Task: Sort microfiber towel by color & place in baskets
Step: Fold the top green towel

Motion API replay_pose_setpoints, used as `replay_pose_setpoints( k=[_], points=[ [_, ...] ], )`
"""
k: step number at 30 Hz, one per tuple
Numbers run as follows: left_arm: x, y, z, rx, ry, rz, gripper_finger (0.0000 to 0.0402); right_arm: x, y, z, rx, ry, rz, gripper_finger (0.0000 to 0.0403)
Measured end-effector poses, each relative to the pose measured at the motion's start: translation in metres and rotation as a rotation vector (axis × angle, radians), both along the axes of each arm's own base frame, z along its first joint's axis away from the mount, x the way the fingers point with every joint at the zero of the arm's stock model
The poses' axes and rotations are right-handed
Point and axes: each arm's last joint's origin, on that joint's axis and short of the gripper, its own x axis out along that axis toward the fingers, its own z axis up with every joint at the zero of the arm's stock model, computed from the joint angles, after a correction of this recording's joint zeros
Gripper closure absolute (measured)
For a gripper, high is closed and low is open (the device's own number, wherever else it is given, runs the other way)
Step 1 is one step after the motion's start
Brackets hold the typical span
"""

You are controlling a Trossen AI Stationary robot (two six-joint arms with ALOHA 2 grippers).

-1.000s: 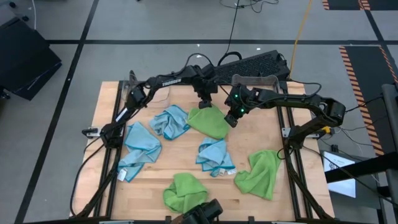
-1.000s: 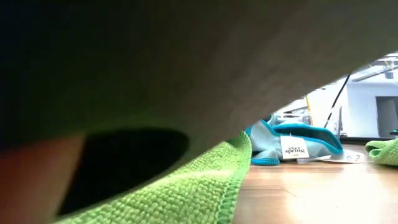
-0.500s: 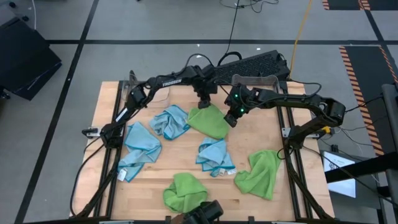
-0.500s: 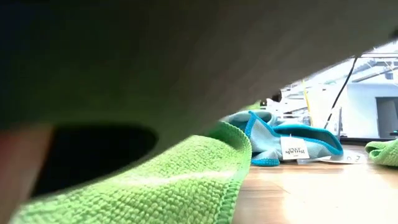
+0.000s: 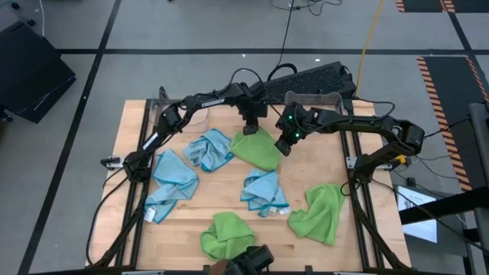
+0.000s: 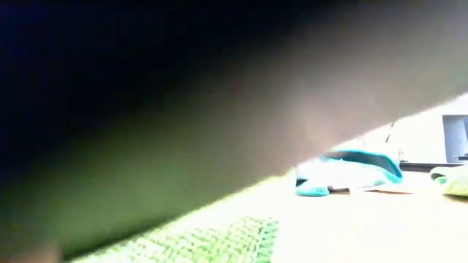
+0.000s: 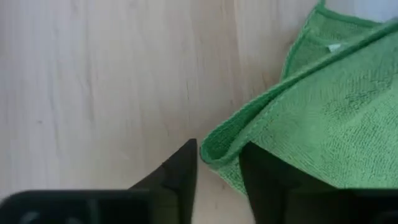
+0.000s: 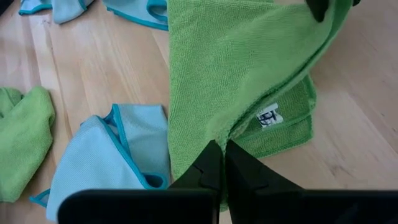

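The step in hand looked like a pick-up; both arms were at one green towel (image 5: 258,150) near the far middle of the wooden table (image 5: 130,122); it was the first part of sorting, before any carrying.

The right gripper (image 8: 219,163) was pinched shut on an edge of that green towel; the cloth rose up from its fingers in the right wrist view, with a white tag (image 8: 270,115) showing on a lower fold; the right arm reached in from the right side, bent at the elbow, with its wrist angled down at the towel's right edge.

The left gripper (image 7: 219,163) was down at the far corner of the same towel; its two dark fingers (image 7: 180,171) stood a little apart with the folded green edge between them; they did not look fully closed on it; the left arm stretched long across the back of the table.

Next, I think the left fingers had to close all the way on that edge; then both arms could lift the cloth.

I could see clear baskets at the back of the table in these pictures, but I could not tell which one the towel should go in.

Other towels lay about; a blue towel (image 5: 210,148) was just beside the green one; another blue towel (image 5: 263,192) and two more green towels (image 5: 319,212) lay nearer the front.
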Motion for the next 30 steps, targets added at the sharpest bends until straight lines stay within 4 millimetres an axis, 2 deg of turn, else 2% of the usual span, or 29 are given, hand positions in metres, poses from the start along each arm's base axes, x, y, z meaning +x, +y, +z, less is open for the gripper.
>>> replay_pose_setpoints(
  k=[2, 8, 11, 15, 22, 30],
  points=[
    [-0.002, 0.004, 0.000, -0.008, -0.002, 0.022, 0.0324, 0.000, 0.000, 0.000, -0.001, 0.000, -0.001, 0.0402],
    [-0.004, 0.005, 0.006, -0.026, -0.010, 0.047, 0.0349, 0.000, -0.001, 0.000, -0.002, -0.001, -0.003, 0.0403],
    [-0.010, 0.002, 0.026, -0.025, -0.009, 0.060, 0.0386, 0.000, 0.000, 0.000, 0.003, 0.003, -0.006, 0.0403],
    [-0.024, -0.004, 0.051, -0.078, 0.024, 0.080, 0.0393, 0.000, 0.000, 0.000, 0.009, 0.003, -0.014, 0.0402],
    [-0.038, -0.029, 0.089, -0.138, 0.079, 0.106, 0.0398, -0.001, 0.000, 0.003, 0.028, -0.009, -0.034, 0.0402],
    [-0.053, -0.072, 0.131, -0.183, 0.143, 0.081, 0.0399, -0.014, 0.008, 0.032, 0.081, -0.118, -0.046, 0.0403]
  ],
)
